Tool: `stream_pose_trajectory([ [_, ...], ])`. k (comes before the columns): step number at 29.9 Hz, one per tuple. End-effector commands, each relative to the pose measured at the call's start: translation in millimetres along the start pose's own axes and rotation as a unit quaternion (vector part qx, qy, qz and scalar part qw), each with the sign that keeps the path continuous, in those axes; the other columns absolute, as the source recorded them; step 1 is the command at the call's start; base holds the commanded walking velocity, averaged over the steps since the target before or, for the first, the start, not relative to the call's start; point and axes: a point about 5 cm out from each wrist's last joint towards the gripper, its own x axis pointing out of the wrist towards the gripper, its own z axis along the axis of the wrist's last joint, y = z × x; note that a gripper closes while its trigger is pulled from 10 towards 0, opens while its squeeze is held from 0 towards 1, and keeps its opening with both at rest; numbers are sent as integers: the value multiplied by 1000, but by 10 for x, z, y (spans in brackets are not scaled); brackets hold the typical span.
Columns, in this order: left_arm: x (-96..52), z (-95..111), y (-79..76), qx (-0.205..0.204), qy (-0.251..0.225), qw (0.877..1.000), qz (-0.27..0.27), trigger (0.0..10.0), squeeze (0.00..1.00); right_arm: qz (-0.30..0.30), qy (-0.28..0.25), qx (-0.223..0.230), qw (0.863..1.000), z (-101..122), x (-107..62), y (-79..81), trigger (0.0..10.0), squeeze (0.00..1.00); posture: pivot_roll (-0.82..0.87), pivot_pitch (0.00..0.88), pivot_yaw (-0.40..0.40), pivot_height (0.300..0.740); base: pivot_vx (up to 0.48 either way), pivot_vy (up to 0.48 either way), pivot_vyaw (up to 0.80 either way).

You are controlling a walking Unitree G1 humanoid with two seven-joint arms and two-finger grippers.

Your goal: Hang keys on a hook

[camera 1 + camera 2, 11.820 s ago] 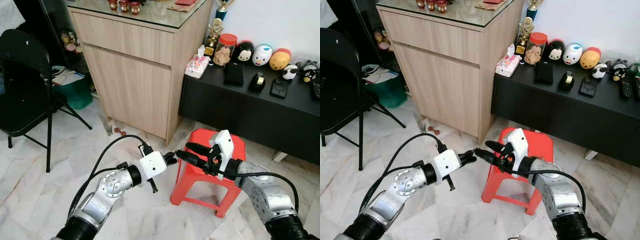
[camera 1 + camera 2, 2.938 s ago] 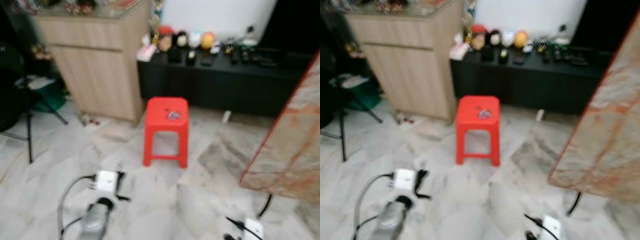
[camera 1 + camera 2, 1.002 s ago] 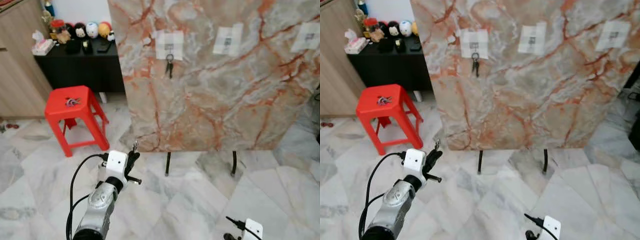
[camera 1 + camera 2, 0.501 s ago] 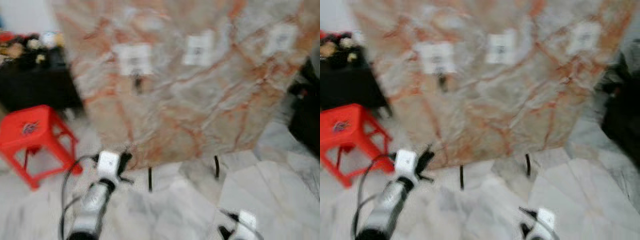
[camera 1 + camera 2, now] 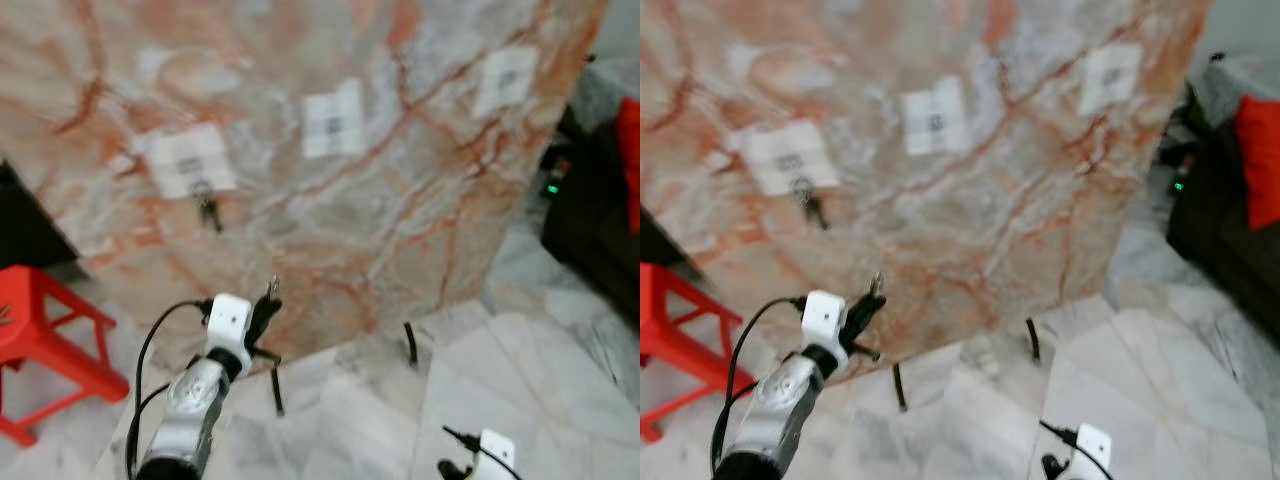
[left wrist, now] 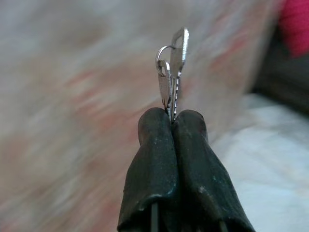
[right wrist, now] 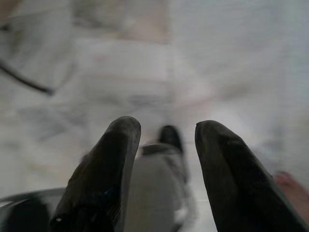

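Carriage phase, nearing its end. The left gripper (image 6: 172,116) has its jaws pinched shut on the keys (image 6: 172,67), which stand up from the fingertips with the ring and a silver blade showing clear above them. In the head views the same gripper is held out low, in front of the marble panel (image 5: 400,210), with the keys apart from its face.

Change noted: a second ago the panel stood further off and squarer in view, with the red stool (image 5: 40,330) wholly visible to the left; the panel now takes up most of the frame and the stool has slid to the left edge. The whole picture has shifted, so this is judged to be the robot turning and closing on the panel, not the things moving. The grip on the keys looks the same as before.

Three paper tags sit on the panel. Below the left tag (image 5: 188,160) another set of keys (image 5: 206,210) already hangs (the hook itself is too small to make out). The middle tag (image 5: 331,125) and the far tag (image 5: 506,80) have nothing hanging beneath them.

The right gripper (image 7: 164,145) hangs idle near the floor, jaws apart and empty.

Judgement: hanging not yet begun; the arm must rise toward a hook.
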Motion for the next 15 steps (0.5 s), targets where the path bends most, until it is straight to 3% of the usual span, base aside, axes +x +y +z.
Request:
stream_pose_trajectory([
  [1,-32,52,54,12,0,1000,-7,10000,0,3,8,4,1000,-59,-1,44,10000,0,130,79,-7,740,0,0,0],
  [2,19,210,-25,20,-21,999,-39,10000,0,3,7,3,1000,-57,-1,42,10000,0,132,80,-8,740,0,0,0],
  [9,109,485,-307,24,-40,987,-153,10000,0,3,6,2,1000,-56,0,44,10000,0,136,77,-2,740,0,0,0],
  [12,195,689,-439,24,-67,982,-176,10000,0,7,1,8,1000,-53,0,54,10000,0,132,76,2,740,0,0,0],
  [15,205,740,-470,22,-74,981,-176,10000,0,5,2,9,1000,-59,0,57,10000,0,131,73,6,740,0,0,0],
])
